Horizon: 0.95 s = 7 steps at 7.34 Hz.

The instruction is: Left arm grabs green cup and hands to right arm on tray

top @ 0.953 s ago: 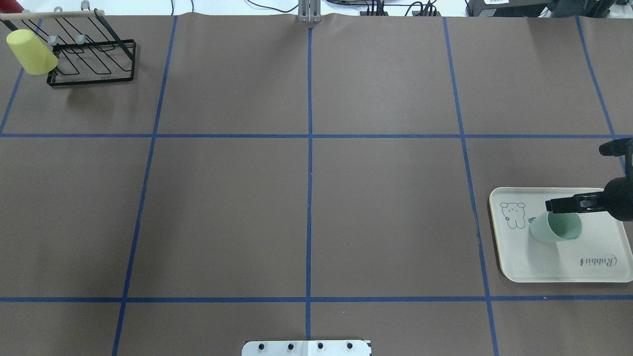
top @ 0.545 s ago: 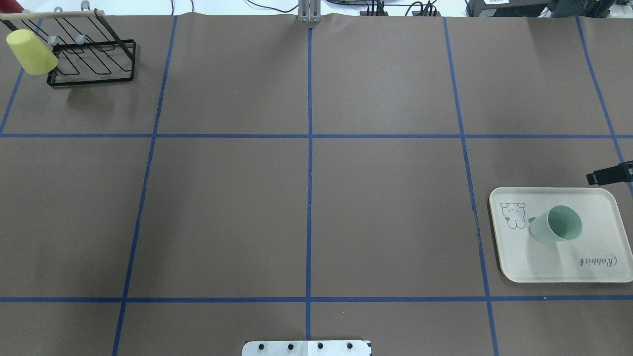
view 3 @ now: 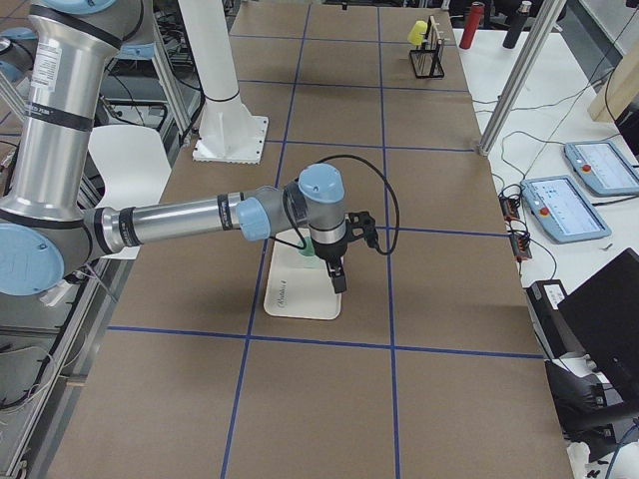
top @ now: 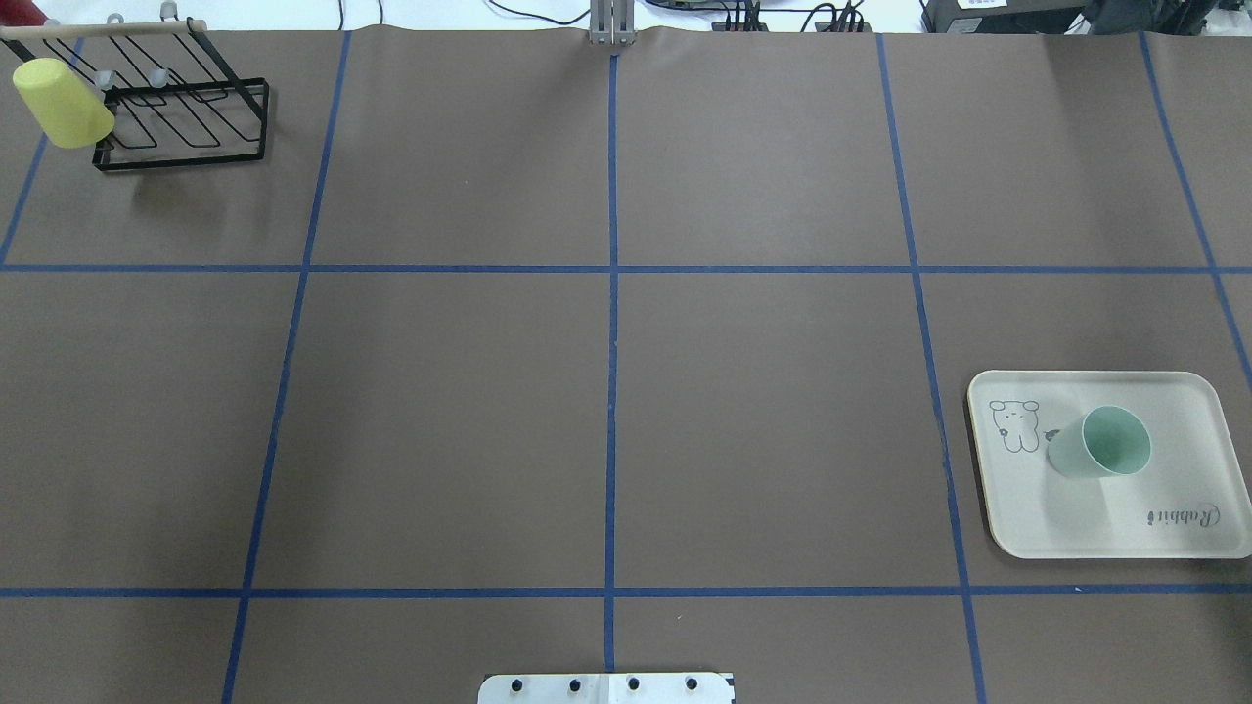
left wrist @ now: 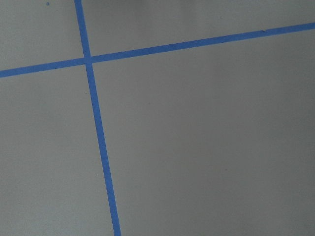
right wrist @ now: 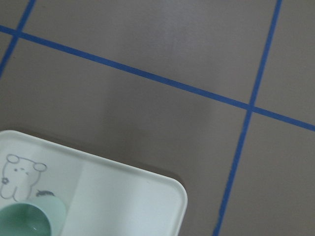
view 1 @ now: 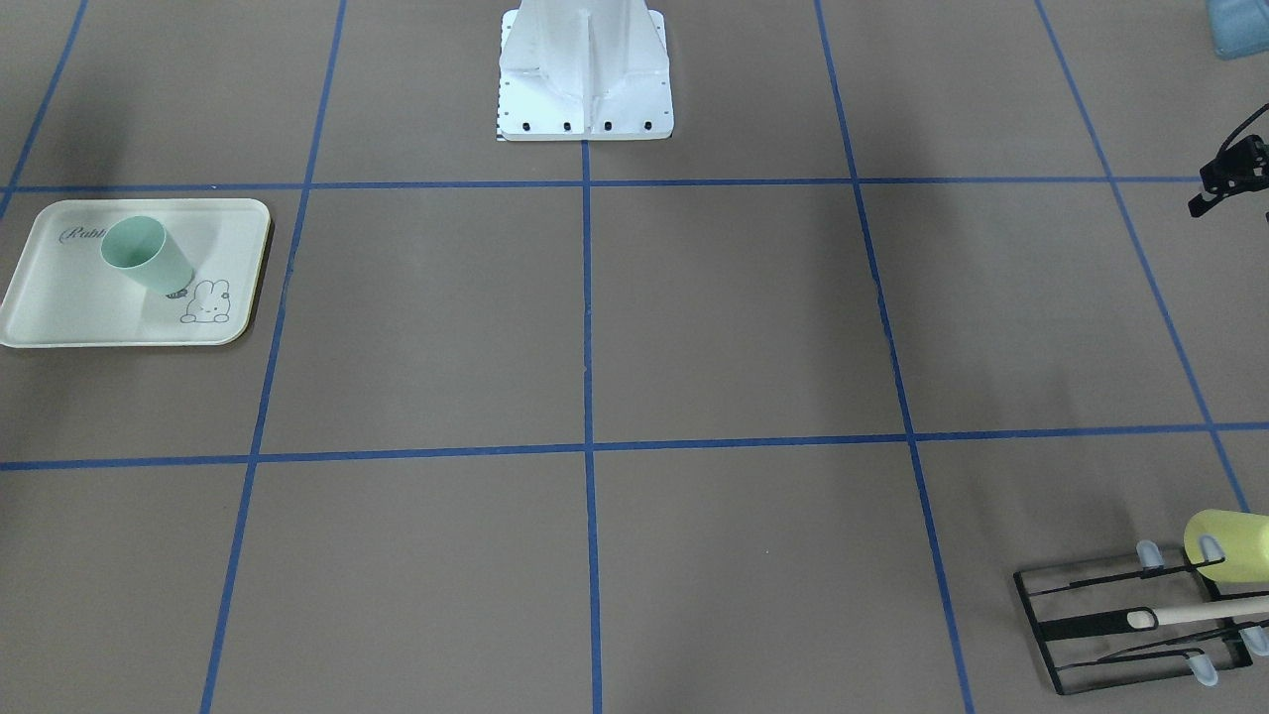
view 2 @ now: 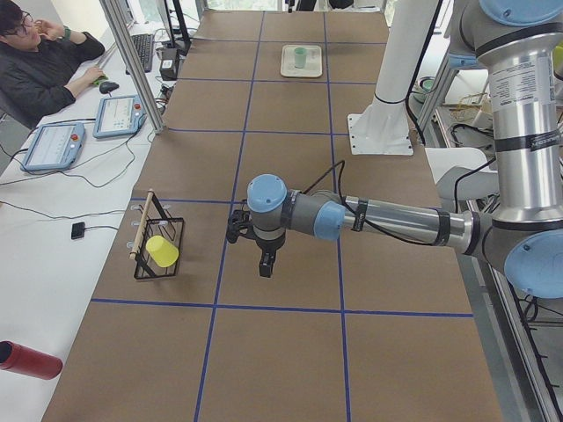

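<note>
The green cup [top: 1100, 443] stands mouth up on the cream tray [top: 1174, 528] at the table's right, next to the bunny drawing. It also shows in the front view [view 1: 146, 255] and in the right wrist view [right wrist: 29, 219], near the tray's middle. No gripper shows in the overhead view. In the right side view my right gripper [view 3: 337, 277] hangs above the tray [view 3: 300, 299], apart from the cup; I cannot tell whether it is open. In the left side view my left gripper [view 2: 266, 264] hangs over bare table; I cannot tell its state.
A yellow cup [top: 62, 103] hangs on the black wire rack [top: 186, 117] at the far left corner. A black part of the left arm [view 1: 1227, 177] pokes in at the front view's right edge. An operator [view 2: 40, 61] sits beside the table.
My right gripper, over the cup a second ago, has drawn back to the right and left the overhead view. The cup stays on the tray.
</note>
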Motion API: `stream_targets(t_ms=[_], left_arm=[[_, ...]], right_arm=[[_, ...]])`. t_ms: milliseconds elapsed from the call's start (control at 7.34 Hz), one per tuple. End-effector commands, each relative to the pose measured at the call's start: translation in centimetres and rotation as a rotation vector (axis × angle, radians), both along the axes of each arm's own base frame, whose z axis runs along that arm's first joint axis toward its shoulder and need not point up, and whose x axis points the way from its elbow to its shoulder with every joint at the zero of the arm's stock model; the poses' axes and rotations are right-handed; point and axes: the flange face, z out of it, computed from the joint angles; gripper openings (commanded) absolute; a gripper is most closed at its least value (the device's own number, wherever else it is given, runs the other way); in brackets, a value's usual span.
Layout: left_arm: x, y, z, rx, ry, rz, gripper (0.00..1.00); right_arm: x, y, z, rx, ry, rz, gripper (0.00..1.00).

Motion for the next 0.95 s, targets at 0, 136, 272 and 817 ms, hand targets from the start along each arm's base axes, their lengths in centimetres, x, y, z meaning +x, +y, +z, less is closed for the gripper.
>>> stream_targets(t_ms=[0,136,272,817], left_arm=[[-2.0,0.0,0.5,-0.008,-0.001,-0.045,1.0],[-3.0,0.0,0.5,-0.001,-0.001,-0.065,1.0],[-3.7,0.0,0.4,0.007,0.002,-0.081,1.0],[-3.9,-0.3,1.8,-0.118,-0.018,-0.083,1.0]], right_arm=[[2.6,0.3,2.8,-0.084,-0.03,0.033,0.99],[2.7,0.2,2.8,-0.086,-0.02,0.039,0.99],[2.6,0.1,2.4,-0.084,-0.022,0.046,0.99],[2.6,-0.8,1.4,-0.067,-0.028,0.055,1.0]])
